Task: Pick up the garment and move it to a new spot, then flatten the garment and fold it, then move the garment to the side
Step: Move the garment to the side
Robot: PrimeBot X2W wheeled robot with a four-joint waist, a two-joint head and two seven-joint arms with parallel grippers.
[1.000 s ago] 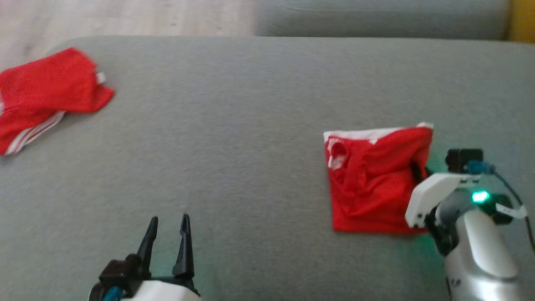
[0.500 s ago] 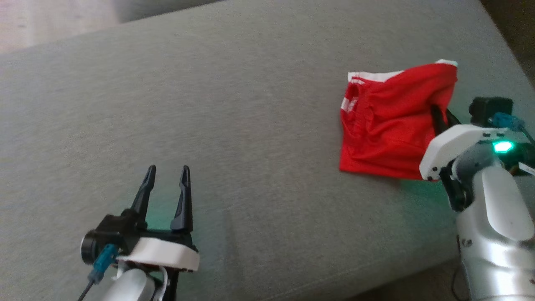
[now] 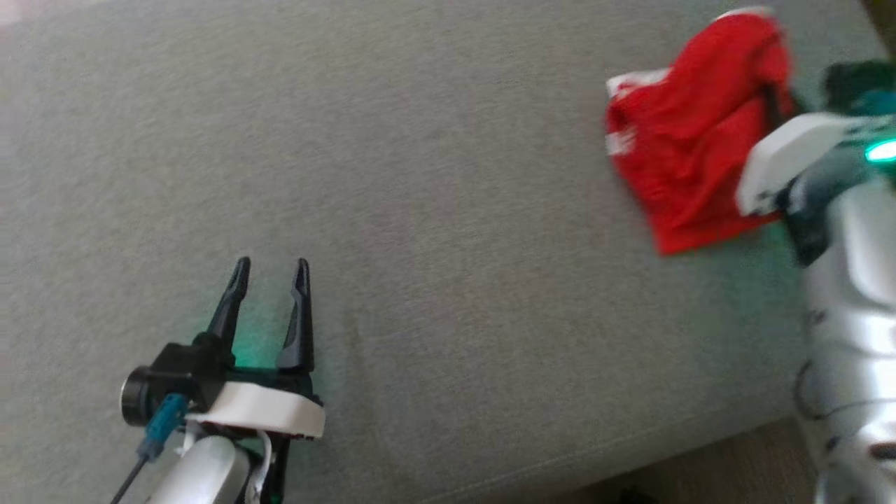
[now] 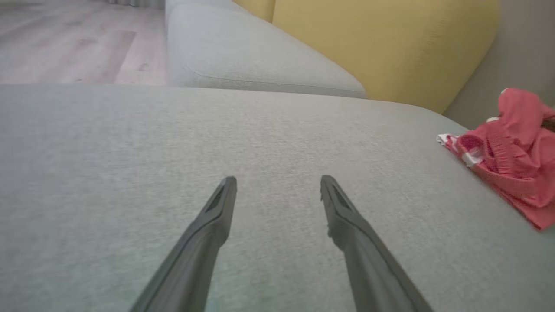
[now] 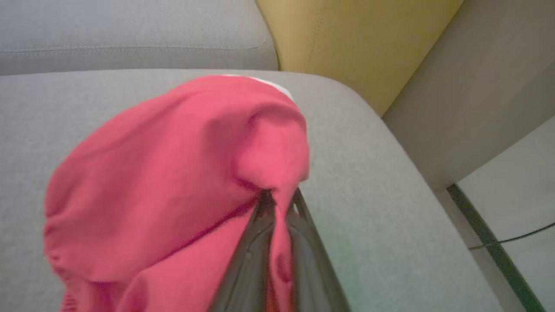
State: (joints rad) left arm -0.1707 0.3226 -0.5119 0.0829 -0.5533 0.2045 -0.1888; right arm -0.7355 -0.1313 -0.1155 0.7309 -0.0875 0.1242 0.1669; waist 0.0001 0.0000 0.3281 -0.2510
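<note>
The head camera is looking steeply down onto the grey cushion (image 3: 448, 175). The left wrist camera is skimming low across it toward the yellow backrest (image 4: 381, 43). The right wrist camera is sitting close against the red garment (image 5: 173, 173), shared by all three.

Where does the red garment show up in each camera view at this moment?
Head view: red garment at upper right.
Left wrist view: red garment at the right edge.
Right wrist view: red garment centre-left, pinched in the shut right tool.
Shared landmark: grey cushion beneath it in all three.
</note>
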